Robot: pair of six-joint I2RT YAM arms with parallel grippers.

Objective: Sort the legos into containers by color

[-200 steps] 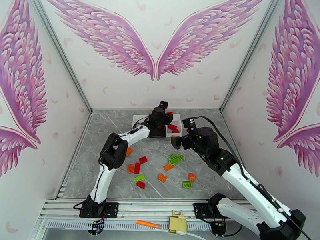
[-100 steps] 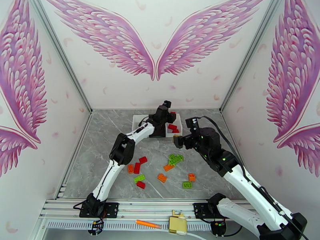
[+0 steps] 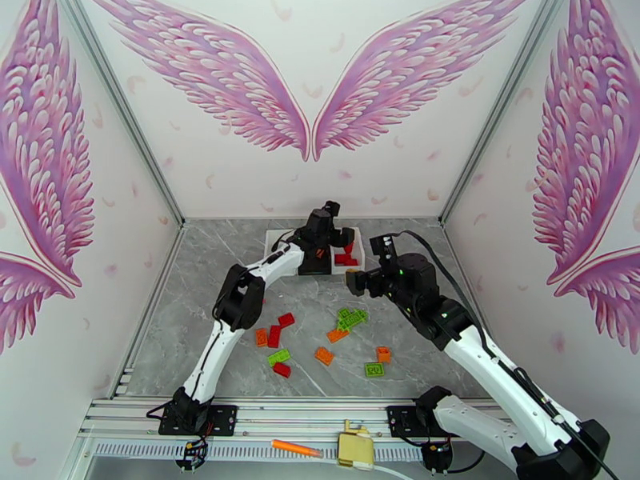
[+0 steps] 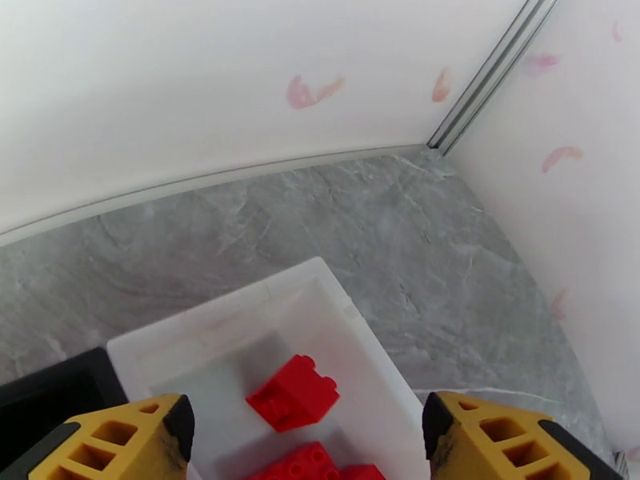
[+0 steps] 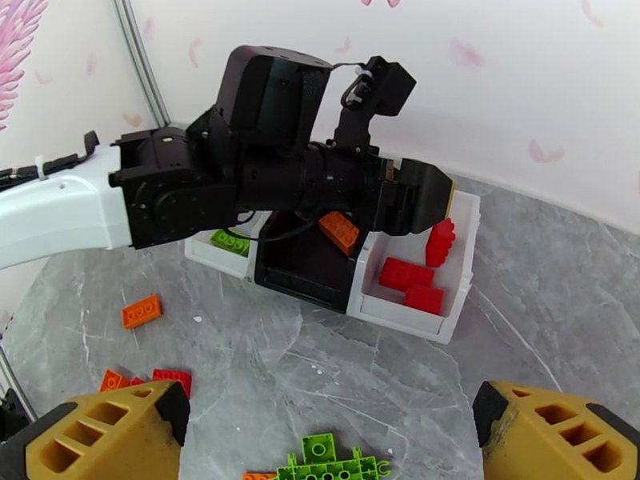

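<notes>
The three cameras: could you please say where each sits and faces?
Top external: high behind the bases, looking down over the table; left arm and right arm show.
Left wrist: over the white bin, looking down at red legos; left gripper fingers frame it.
Right wrist: mid-table, facing the back wall and left arm; right gripper fingers below.
All share that white bin.

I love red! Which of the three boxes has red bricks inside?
The white bin at the right end of the row holds the red bricks. The black middle bin has an orange brick, the other white bin a green brick.
</notes>
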